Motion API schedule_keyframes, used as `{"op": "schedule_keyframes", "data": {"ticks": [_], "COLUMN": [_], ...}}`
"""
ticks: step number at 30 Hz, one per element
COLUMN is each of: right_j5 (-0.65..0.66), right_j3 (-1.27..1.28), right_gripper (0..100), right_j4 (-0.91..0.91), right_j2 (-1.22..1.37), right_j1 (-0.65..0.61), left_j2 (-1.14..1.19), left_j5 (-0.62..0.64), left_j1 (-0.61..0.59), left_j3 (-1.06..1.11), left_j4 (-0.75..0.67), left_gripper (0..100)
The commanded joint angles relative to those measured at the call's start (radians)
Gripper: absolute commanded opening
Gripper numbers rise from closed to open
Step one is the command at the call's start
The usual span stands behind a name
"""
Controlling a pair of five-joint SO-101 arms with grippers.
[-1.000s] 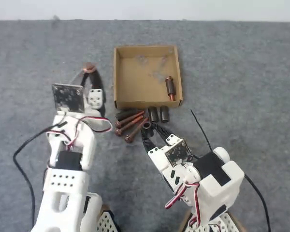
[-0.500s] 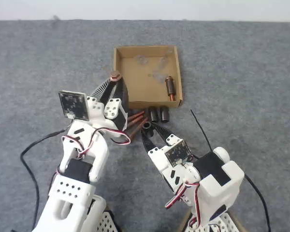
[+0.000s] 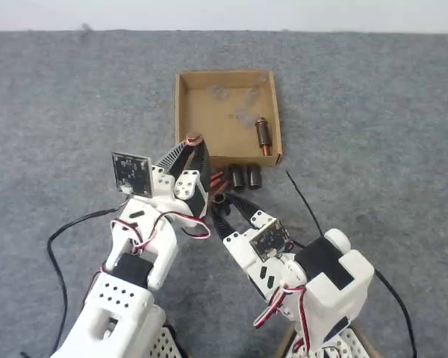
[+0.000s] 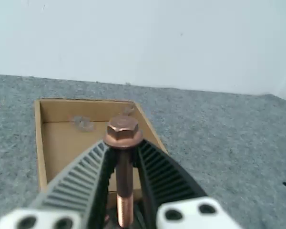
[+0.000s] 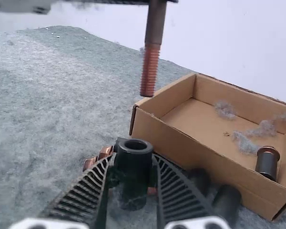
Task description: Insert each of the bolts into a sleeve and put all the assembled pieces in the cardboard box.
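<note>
Gripping a bolt (image 4: 124, 133) upright, head up, L gripper (image 3: 192, 145) jaws sit closed on its shank, near cardboard box (image 3: 181, 112). R gripper (image 5: 132, 167) jaws closed round a sleeve (image 3: 220, 200), bore up.

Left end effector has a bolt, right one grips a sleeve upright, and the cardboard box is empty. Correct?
Not quite: the cardboard box is not empty. The high view shows one assembled piece lying inside it. The rest holds: the left end effector grips a bolt, the right end effector a sleeve upright.
</note>
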Motion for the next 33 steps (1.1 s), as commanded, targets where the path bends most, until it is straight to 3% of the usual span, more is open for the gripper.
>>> {"op": "schedule_keyframes", "data": {"ticks": [1,33], "right_j5": [0.006,0.006], "right_j3": [0.026,0.026], "right_gripper": [0.7,0.7], "right_j4": [0.005,0.004], "right_j2": [-0.042,-0.042], "right_j1": [-0.027,-0.028], "left_j2": [-0.035,-0.041], "left_j5": [0.012,0.014], "left_j1": [0.009,0.084], "left_j3": [-0.004,0.064], "left_j4": [-0.064,-0.032], "left_gripper": [1,1]}}
